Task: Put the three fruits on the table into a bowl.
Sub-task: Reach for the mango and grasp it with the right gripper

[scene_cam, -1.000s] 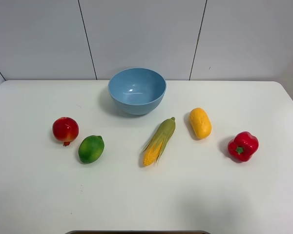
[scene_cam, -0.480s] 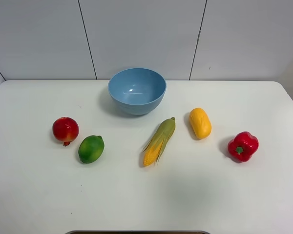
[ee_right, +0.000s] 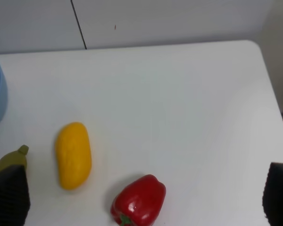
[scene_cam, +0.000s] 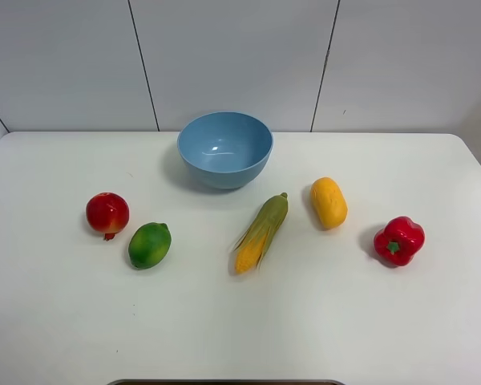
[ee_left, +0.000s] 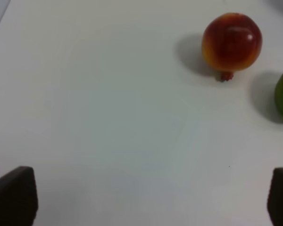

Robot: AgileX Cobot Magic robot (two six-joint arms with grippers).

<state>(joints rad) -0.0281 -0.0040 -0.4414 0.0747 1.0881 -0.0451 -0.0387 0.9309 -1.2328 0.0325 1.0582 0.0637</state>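
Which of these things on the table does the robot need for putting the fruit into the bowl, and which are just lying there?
Part of the job:
- mango
- green fruit
- pomegranate
- light-blue bowl, which has nothing in it yet

Just lying about:
- corn cob
- red bell pepper

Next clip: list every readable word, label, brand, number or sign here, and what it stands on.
None readable: no text on the round light-blue bowl, yellow-orange oval mango, glossy green fruit, round red pomegranate, husked yellow corn cob, red bell pepper, white tabletop or grey wall panels.
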